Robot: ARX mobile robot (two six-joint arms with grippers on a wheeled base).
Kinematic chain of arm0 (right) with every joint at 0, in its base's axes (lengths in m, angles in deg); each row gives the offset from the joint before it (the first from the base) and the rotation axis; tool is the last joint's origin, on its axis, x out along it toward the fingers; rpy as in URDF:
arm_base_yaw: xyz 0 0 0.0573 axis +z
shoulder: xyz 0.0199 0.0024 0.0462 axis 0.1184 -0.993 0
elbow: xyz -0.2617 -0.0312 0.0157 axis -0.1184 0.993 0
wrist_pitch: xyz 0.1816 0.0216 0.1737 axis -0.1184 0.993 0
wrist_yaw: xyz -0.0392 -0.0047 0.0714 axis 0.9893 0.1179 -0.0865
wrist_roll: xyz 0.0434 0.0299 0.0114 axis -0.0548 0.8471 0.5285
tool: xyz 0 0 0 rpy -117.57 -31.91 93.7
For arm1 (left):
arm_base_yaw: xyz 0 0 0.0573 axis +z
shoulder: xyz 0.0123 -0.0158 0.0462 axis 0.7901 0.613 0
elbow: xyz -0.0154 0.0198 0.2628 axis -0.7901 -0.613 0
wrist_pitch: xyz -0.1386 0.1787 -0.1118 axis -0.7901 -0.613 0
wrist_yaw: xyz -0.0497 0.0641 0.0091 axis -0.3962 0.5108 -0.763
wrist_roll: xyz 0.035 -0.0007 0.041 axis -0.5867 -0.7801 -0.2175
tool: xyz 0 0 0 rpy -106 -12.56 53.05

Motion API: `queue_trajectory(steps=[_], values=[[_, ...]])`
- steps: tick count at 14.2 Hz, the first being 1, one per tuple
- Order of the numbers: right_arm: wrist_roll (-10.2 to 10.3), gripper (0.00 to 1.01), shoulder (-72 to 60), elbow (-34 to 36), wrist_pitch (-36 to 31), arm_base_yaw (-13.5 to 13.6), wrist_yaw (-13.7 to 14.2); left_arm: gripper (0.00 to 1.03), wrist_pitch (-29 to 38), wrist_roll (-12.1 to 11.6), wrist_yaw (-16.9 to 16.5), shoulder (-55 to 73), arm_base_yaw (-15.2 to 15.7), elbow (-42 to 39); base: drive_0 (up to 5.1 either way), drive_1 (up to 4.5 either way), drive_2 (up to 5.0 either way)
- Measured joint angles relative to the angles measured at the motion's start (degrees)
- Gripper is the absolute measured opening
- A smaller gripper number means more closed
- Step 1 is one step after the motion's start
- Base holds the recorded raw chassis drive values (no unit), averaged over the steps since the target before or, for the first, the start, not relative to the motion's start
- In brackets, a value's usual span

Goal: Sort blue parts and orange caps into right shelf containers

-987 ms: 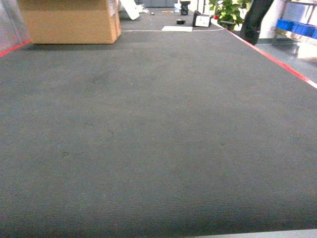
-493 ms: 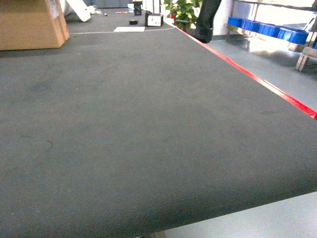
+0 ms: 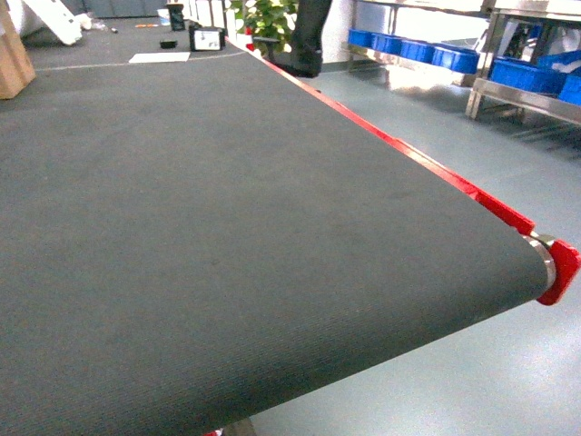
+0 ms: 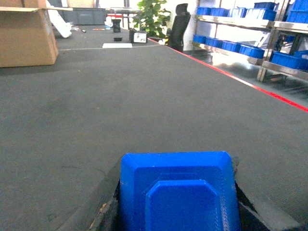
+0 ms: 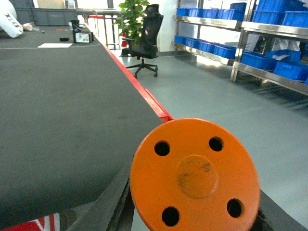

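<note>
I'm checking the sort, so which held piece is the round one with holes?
The orange cap in the right pincer: a disc with four holes. The left pincer's blue part is angular, with cut corners and no holes.

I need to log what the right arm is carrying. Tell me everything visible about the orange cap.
The orange cap is a round, flat disc, seemingly plastic, facing the right wrist camera. It has four small round holes spaced around a slightly raised central boss that bears dark scuff marks. It sits close at the bottom of the view, held between the dark fingers on either side, above the belt's edge and the grey floor.
</note>
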Motion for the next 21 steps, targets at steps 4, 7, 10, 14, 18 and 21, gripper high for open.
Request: queue_trajectory(steps=[4,7,10,14,18,21], values=[[0.0,0.44,0.0,0.0,0.0,0.0,0.0,0.44,0.0,0.0,0.0,0.0,0.0,0.0,-1.6,-1.55,-1.6],[0.0,0.44,0.0,0.0,0.0,0.0,0.0,0.44,0.0,0.0,0.0,0.0,0.0,0.0,-1.7,-1.68,-1.7],[0.0,0.44,0.0,0.0,0.0,0.0,0.0,0.44,0.0,0.0,0.0,0.0,0.0,0.0,-1.5,-1.48,-1.5],[0.0,0.44,0.0,0.0,0.0,0.0,0.0,0.44,0.0,0.0,0.0,0.0,0.0,0.0,-1.6,-1.65,-1.6],[0.0,0.44,0.0,0.0,0.0,0.0,0.0,0.44,0.0,0.0,0.0,0.0,0.0,0.0,-1.7,-1.67,-1.7],[0.0,0.44,0.0,0.0,0.0,0.0,0.0,0.44,0.0,0.0,0.0,0.0,0.0,0.0,-1.6,-1.63,-1.6]])
